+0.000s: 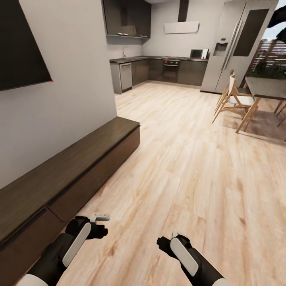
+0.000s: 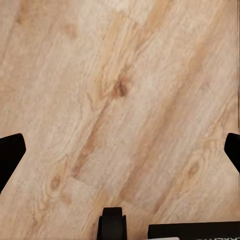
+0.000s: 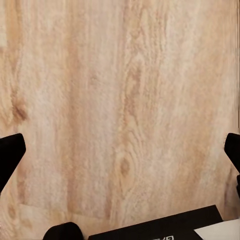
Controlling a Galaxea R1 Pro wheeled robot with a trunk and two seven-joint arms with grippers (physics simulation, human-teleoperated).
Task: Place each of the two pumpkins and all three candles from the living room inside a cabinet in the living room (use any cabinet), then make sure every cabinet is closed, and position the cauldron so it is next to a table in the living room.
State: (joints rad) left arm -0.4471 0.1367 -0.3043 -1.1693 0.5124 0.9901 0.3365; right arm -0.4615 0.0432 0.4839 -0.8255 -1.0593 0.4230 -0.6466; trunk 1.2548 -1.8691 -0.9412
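Cabinet along the left wall, drawers flush: rigid, handleless, likely best taken at a front's edge. Left gripper and right gripper spread wide, empty, over floor

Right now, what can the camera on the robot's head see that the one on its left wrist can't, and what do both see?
The head view takes in the room: the long dark cabinet along the wall with its fronts shut, a dark screen above it, the kitchen units, the refrigerator, and a dining table with chairs. It also shows both arms, the left gripper and right gripper, held low.

The left wrist view adds a close look at the wood grain between its wide-apart fingers.

Both show the pale wooden floor.
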